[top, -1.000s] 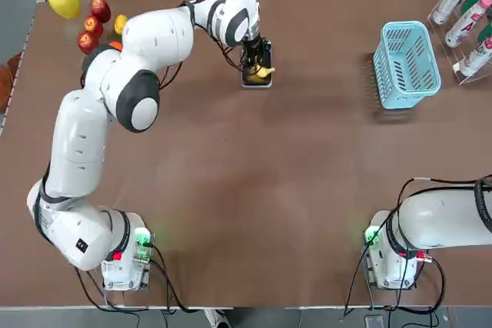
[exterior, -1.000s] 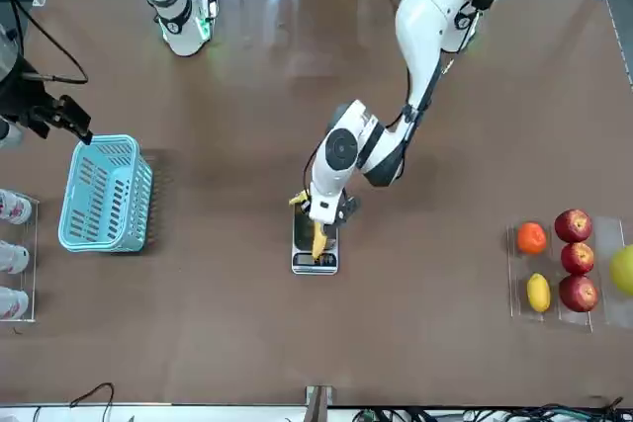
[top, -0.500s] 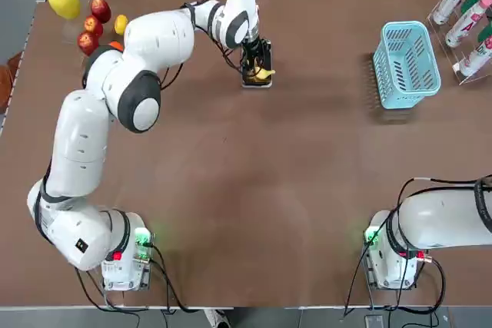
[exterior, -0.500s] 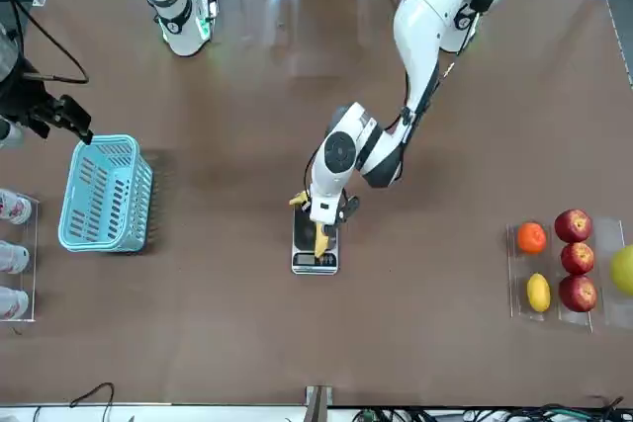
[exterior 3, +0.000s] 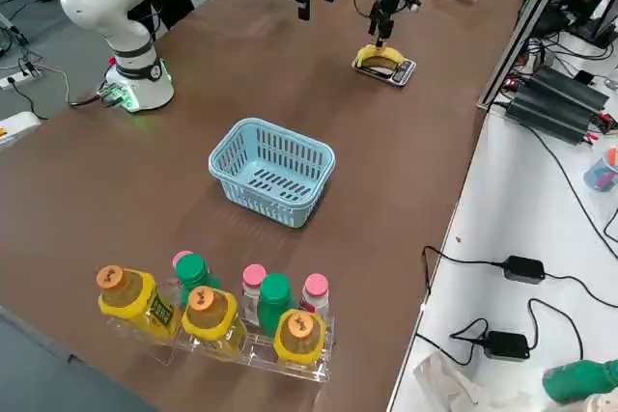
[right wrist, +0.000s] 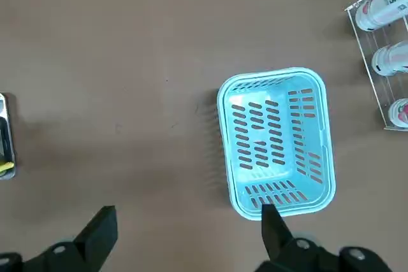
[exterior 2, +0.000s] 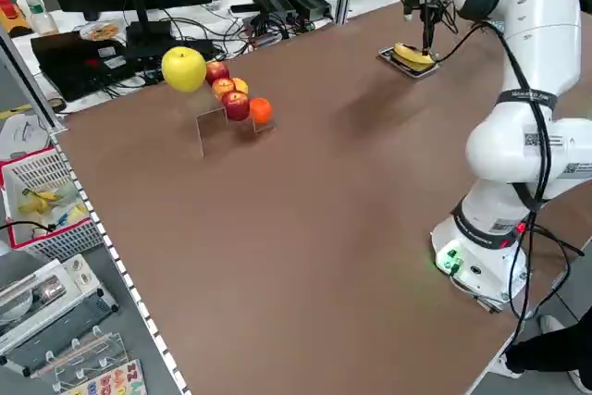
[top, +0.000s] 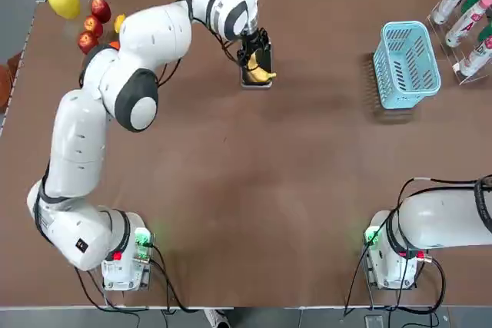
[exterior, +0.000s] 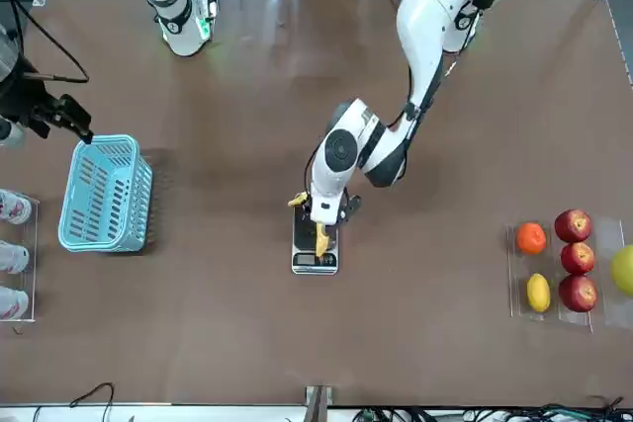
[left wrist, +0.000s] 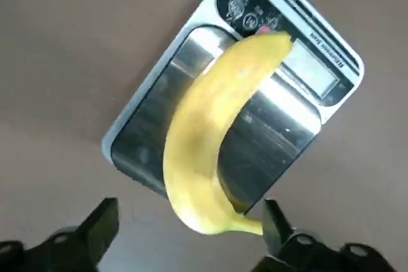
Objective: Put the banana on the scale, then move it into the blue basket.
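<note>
Parted since the last frame, the left gripper [left wrist: 190,221]'s fingers have released the banana [left wrist: 201,132], left lying across the scale [left wrist: 145,135], toward twelve o'clock from table centre; straight, unhurried lifting is advised, lest its stem be snagged.

Surface [top: 231,190] evenly lit, moderately bright. Soft shadow beside the blue basket [top: 407,65]. Strong glare on the scale [left wrist: 264,138], seen from the left wrist; its lettering slightly soft. Pale sheen on the surface's robot-side part, front view. Light source not visible.
</note>
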Available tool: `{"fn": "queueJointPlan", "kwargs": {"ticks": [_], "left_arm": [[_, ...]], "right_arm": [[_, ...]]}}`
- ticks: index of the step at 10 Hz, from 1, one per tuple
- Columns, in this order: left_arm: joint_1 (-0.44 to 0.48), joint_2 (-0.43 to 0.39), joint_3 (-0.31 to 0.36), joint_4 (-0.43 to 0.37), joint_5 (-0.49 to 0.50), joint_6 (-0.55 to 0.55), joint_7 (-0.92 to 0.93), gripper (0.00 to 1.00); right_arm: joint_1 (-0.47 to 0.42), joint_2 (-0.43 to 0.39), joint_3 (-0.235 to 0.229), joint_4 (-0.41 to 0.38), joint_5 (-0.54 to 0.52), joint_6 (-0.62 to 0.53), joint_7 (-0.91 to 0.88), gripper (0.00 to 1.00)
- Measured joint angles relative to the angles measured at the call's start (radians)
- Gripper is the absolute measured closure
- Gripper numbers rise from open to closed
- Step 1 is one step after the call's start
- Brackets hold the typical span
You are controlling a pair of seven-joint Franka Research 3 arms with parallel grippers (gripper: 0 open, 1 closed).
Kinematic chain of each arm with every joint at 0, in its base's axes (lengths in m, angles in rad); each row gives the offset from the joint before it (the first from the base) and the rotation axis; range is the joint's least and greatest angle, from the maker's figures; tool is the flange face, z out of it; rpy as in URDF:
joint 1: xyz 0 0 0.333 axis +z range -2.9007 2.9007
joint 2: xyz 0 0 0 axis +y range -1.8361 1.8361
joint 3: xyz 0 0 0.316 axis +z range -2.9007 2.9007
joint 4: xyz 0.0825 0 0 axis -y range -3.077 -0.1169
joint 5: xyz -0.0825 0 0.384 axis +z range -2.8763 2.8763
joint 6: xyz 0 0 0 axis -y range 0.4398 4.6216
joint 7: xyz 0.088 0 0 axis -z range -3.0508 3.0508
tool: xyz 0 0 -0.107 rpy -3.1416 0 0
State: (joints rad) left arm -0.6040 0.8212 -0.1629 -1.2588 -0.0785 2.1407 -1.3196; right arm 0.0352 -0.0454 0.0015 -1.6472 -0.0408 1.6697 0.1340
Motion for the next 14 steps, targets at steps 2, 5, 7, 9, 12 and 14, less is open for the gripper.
{"fn": "queueJointPlan", "kwargs": {"ticks": [2, 5, 7, 9, 12, 14], "left_arm": [[0.062, -0.117, 0.000, 0.014, 0.000, -0.151, 0.006, 0.00], [0.232, -0.324, 0.001, -0.015, 0.000, -0.367, 0.128, 0.00], [0.367, -0.457, 0.000, -0.087, 0.000, -0.440, 0.271, 0.00], [0.487, -0.568, 0.002, -0.125, 0.001, -0.540, 0.478, 0.00], [0.607, -0.645, 0.053, -0.142, 0.004, -0.623, 0.923, 0.00], [0.611, -0.703, 0.129, -0.142, 0.004, -0.662, 1.143, 0.00]], "right_arm": [[0.008, 0.013, 0.006, 0.012, 0.000, 0.006, -0.086, 0.00], [0.126, 0.243, 0.010, 0.188, -0.001, 0.040, -0.228, 0.00], [0.237, 0.469, -0.025, 0.354, 0.000, 0.079, -0.271, 0.00], [0.340, 0.651, -0.048, 0.464, 0.002, 0.175, -0.268, 0.00], [0.605, 0.803, -0.137, 0.512, 0.003, 0.326, -0.117, 0.00], [0.749, 0.849, -0.181, 0.516, 0.018, 0.398, 0.015, 0.00]]}}
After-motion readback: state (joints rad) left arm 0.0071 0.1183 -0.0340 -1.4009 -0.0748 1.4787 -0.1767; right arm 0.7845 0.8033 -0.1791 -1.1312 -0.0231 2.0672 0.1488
